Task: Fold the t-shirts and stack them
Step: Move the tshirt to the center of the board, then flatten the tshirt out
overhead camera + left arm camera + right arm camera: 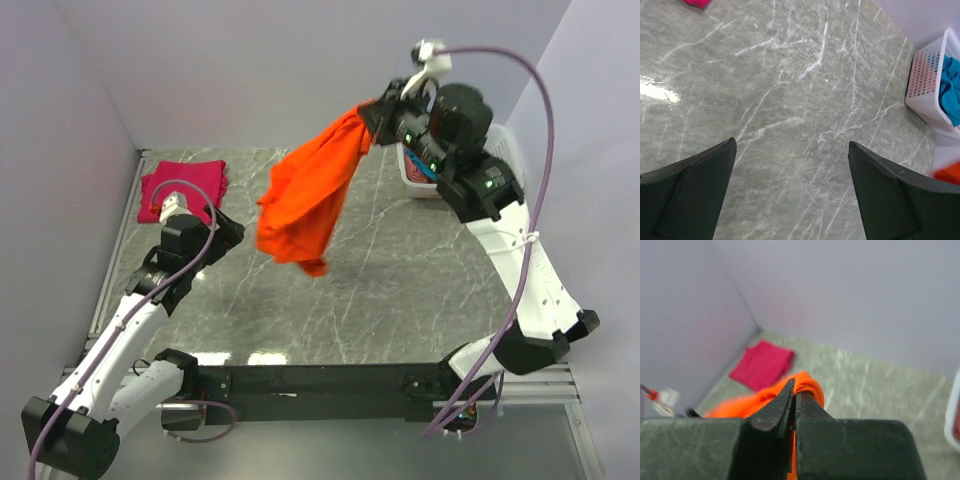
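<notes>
The orange t-shirt (pixel 305 205) is held high over the middle of the tabletop (pixel 390 300), likely so that it can hang open and be laid flat for folding. One edge is pinched by the right gripper (pixel 795 392), whose jaws are squeezed tight on the cloth; the rest hangs below it. The pink t-shirt (pixel 185 188) is folded and set at the far left corner, probably to start the stack. The left gripper (pixel 792 144) is spread wide over bare tabletop, with nothing in it. The teal t-shirt (pixel 951 85) is seen in the white basket (pixel 925 80) at the far right edge.
</notes>
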